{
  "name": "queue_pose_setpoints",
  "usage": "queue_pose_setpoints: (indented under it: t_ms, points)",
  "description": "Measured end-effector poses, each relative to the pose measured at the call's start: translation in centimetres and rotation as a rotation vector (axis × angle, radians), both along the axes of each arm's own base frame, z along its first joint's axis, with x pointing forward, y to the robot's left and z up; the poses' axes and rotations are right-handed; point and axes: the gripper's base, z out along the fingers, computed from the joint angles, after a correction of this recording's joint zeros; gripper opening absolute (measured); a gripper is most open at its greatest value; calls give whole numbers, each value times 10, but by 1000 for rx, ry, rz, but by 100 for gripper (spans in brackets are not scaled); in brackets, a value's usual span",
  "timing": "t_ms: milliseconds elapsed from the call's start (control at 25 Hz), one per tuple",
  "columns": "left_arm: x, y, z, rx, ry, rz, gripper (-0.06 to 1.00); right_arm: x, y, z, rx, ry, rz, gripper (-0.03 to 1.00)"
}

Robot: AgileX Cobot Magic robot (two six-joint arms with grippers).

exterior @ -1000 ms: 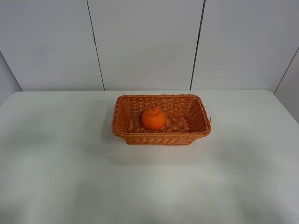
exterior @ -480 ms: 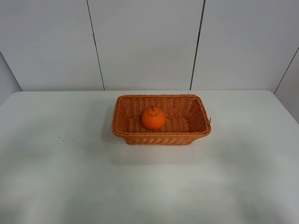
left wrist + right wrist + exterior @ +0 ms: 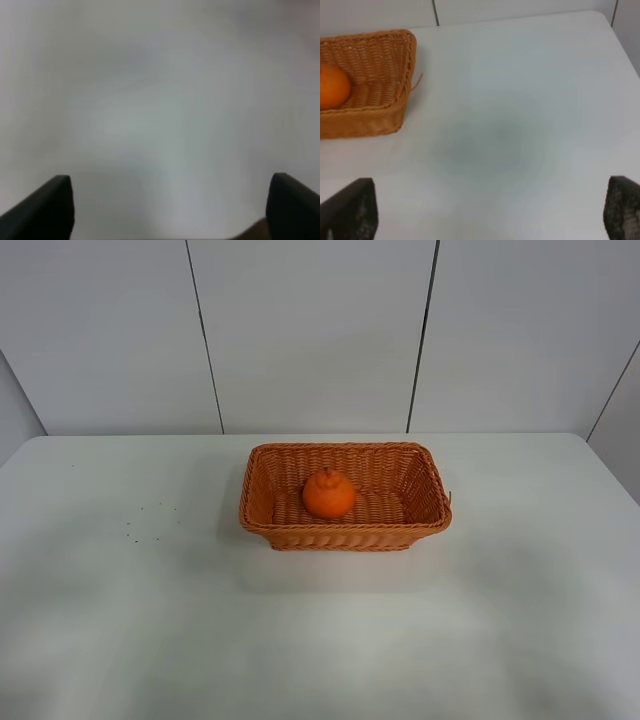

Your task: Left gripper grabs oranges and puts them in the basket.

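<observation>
The orange (image 3: 328,493) sits inside the woven wicker basket (image 3: 260,510) in the middle of the white table. It also shows in the right wrist view (image 3: 332,86), within the basket (image 3: 375,120). Neither arm shows in the exterior high view. In the left wrist view the left gripper (image 3: 170,210) has its two black fingertips (image 3: 47,207) far apart over blurred bare table, holding nothing. In the right wrist view the right gripper (image 3: 490,212) is also wide open and empty, with its fingertips (image 3: 350,210) apart from the basket.
The white table (image 3: 120,620) stretches around the basket, with a few dark specks (image 3: 150,515) to its left. Grey wall panels (image 3: 310,330) stand behind the table's far edge.
</observation>
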Motion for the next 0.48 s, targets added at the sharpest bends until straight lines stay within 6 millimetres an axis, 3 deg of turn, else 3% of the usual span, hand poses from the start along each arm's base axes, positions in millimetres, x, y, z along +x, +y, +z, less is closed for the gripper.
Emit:
queue_pose_setpoints:
  t_ms: [280, 480]
  points:
    - [-28, -2, 1, 15, -192, -2, 88, 0, 0, 0, 0, 0, 0, 69]
    - [-32, -2, 1, 17, -217, -2, 88, 0, 0, 0, 0, 0, 0, 69]
